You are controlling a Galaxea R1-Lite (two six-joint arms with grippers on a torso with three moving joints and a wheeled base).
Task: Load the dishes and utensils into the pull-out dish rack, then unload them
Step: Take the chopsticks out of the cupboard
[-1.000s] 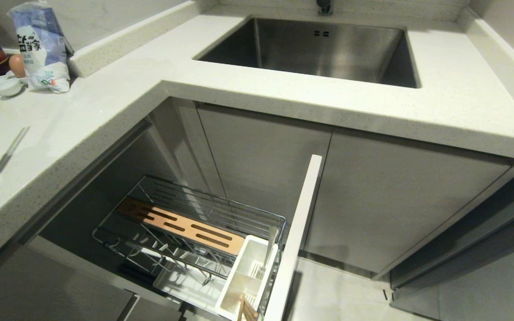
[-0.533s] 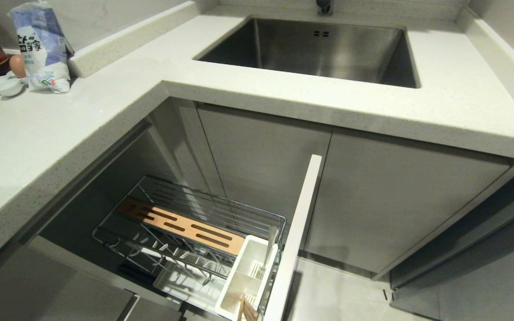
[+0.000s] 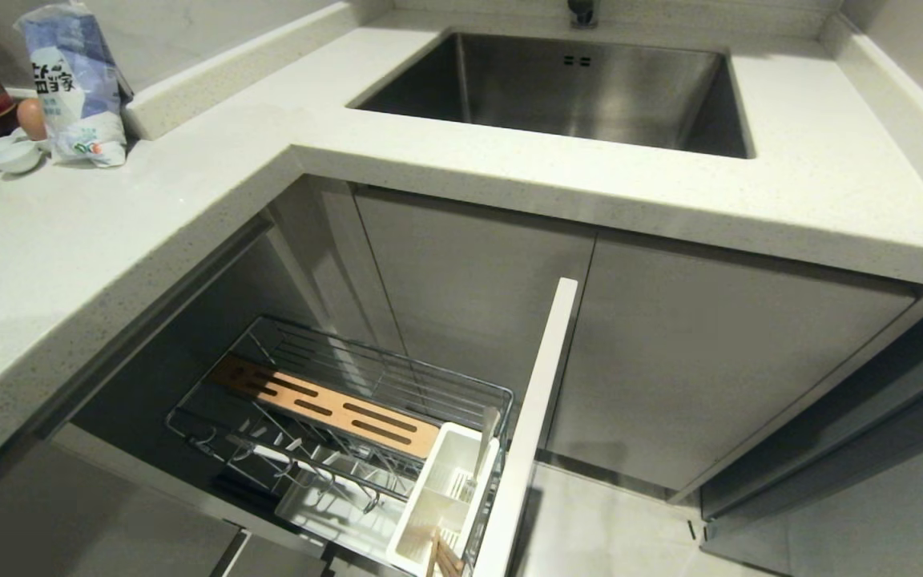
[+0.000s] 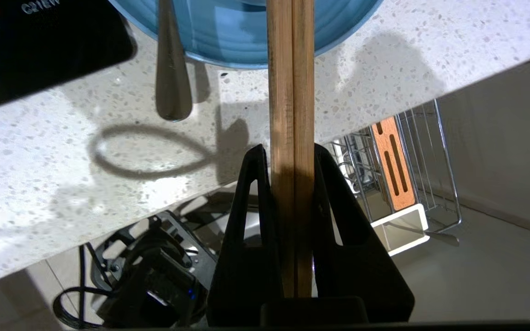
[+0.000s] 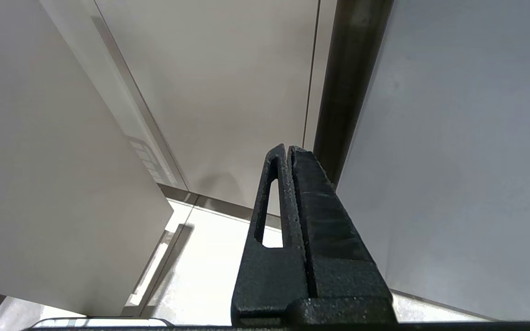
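Light wooden chopsticks [image 4: 291, 92] are pinched between the left gripper [image 4: 291, 154] fingers, above the speckled white surface [image 4: 85, 151] edge; they may slip or catch the chrome wire dish rack [image 4: 412, 156]. Right gripper [image 5: 289, 154] fingers closed, empty.

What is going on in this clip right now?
The left pincer is shut on a pair of light wooden chopsticks, holding them above the speckled white countertop, next to a light-blue plate and a silver metal spoon. Below, the chrome wire pull-out dish rack stands open, with another pair of chopsticks already in its white plastic utensil caddy. The right pincer is shut and empty, parked low by the cabinet fronts. Neither arm shows in the head view.
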